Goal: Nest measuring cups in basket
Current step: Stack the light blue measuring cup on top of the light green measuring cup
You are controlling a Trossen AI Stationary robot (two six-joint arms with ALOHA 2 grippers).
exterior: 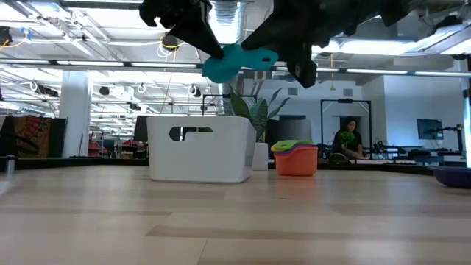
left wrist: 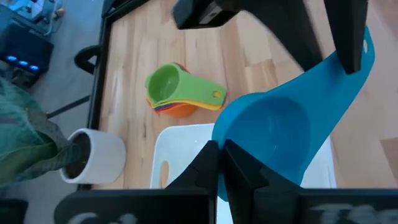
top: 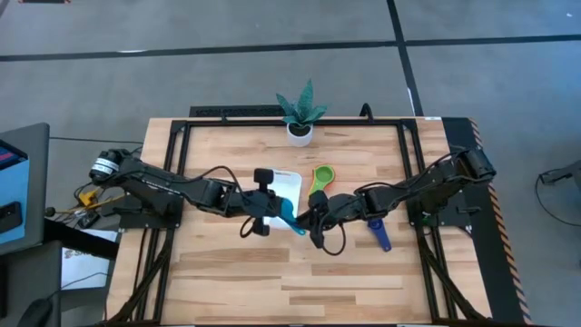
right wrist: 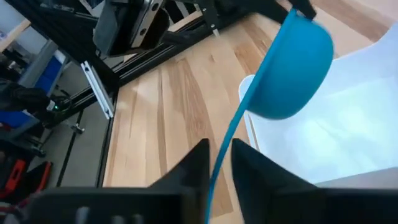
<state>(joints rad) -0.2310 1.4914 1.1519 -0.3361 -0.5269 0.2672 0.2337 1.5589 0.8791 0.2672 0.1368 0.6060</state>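
light blue cup (exterior: 234,60) hangs pinched between left hand (top: 275,213) and right hand (top: 310,221).

The light blue measuring cup (top: 292,219) hangs in the air over the near right corner of the white basket (top: 289,185), bowl toward the basket, flat handle pointing away. A nested stack of cups (top: 320,177), green on top, orange lowest, sits just right of the basket. A navy cup (top: 379,234) lies farther right.
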